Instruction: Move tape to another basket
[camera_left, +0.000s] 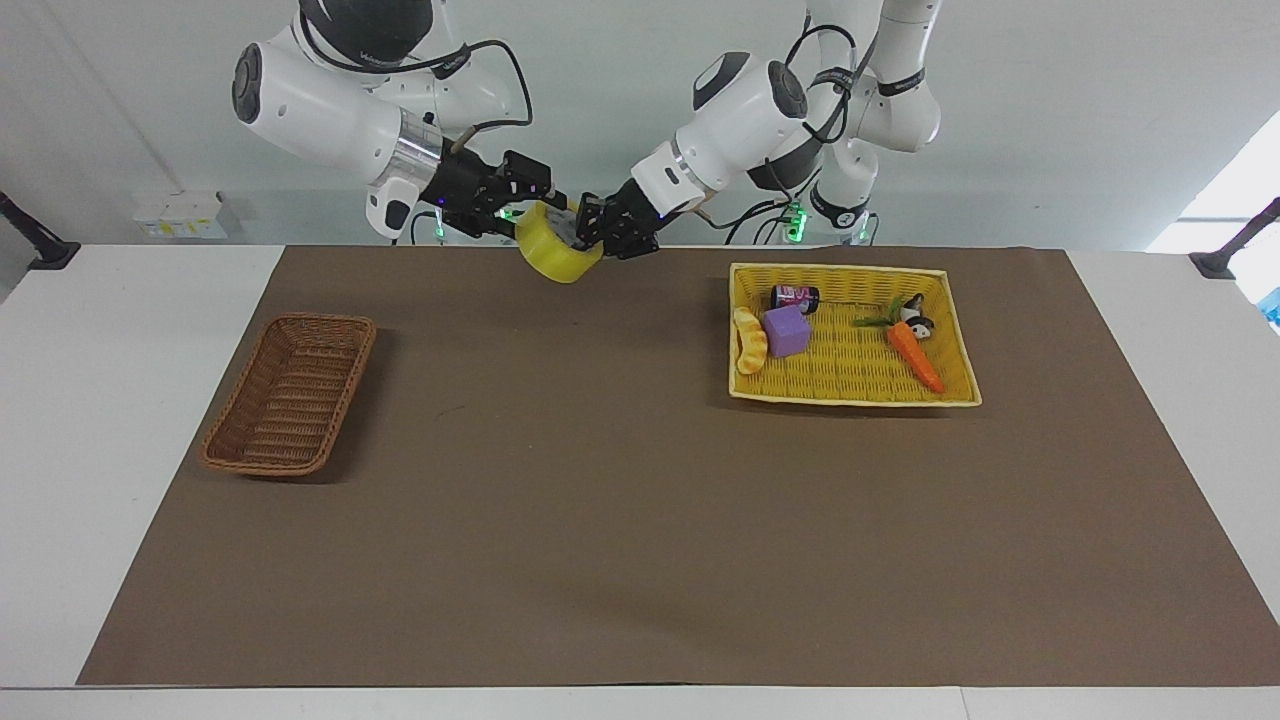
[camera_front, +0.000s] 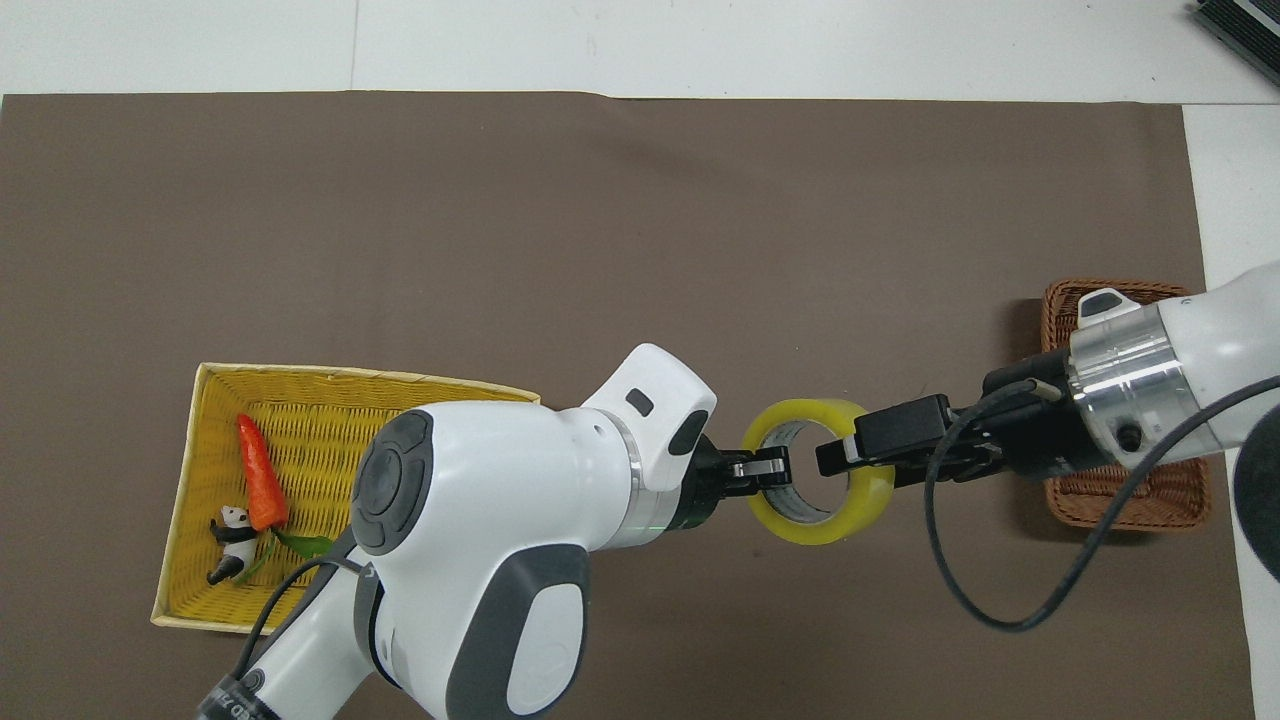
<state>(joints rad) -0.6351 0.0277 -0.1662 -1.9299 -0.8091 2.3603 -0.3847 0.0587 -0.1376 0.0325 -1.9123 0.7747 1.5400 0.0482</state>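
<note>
At upper centre of the facing view, the left claw (camera_left: 592, 228) grips the tape (camera_left: 553, 256) above the surface (camera_left: 640, 500), the right claw (camera_left: 528, 200) wide open at its rim.

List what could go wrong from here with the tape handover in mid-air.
1. The left hand pinches only one wall of the tape, while the open right hand is at the roll's rim; a release before the right closes could drop it onto the mat, not into the basket.
2. The hands are very close together and might collide.
</note>
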